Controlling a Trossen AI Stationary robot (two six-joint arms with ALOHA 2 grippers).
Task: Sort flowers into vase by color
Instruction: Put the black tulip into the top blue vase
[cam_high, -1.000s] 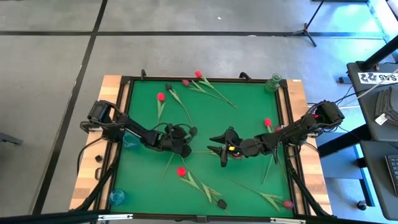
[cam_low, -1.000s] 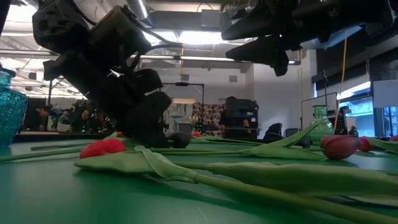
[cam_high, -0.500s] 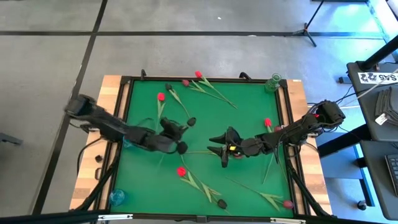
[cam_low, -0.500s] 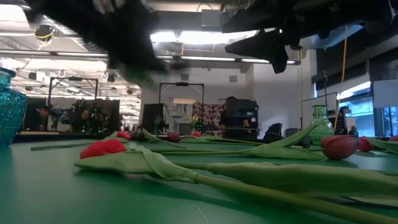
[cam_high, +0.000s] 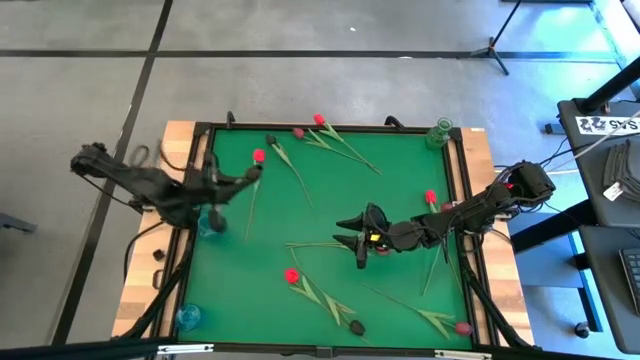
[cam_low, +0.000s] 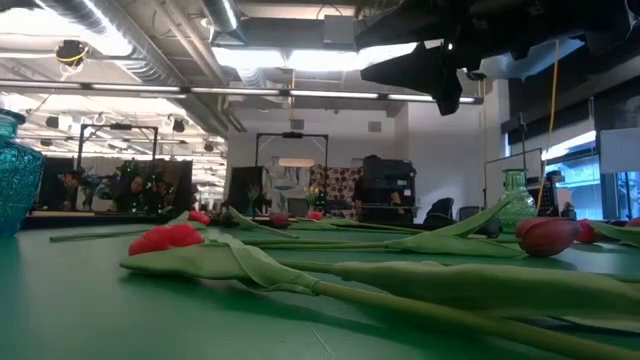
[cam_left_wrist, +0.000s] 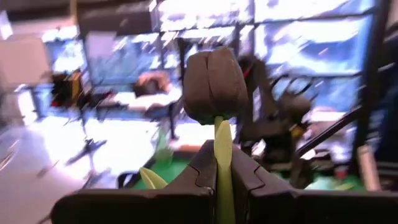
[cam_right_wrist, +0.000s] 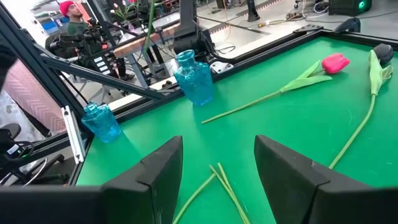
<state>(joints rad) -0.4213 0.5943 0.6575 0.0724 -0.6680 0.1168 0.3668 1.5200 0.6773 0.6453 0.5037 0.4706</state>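
The left gripper (cam_high: 243, 174) is raised over the left edge of the bench (cam_high: 400, 200), its fingers (cam_left_wrist: 249, 177) closed on the stem of a dark tulip (cam_left_wrist: 214, 84) just under the head. The stem runs back between the fingers toward the palm above the green surface, close beside the blue vase (cam_high: 210, 222) at the left rim.

The right gripper (cam_high: 352, 240) hangs over the middle of the bench with its fingers (cam_right_wrist: 155, 171) spread apart and nothing between them. A pair of green stems (cam_right_wrist: 217, 180) lies on the mat just ahead of them.

The rest of the flowers lie loose on the mat: a red tulip (cam_high: 259, 156) near the far left, a cluster with a red head (cam_high: 319, 120) along the far edge, one red head (cam_high: 431, 197) near the right rim, a red head (cam_high: 291, 275) and a dark head (cam_high: 357, 327) toward the near edge. The central left part of the mat is open.

Containers: a second blue vase (cam_high: 188, 317) at the near left corner and a green vase (cam_high: 440, 133) at the far right corner. The contents of the vases cannot be told.
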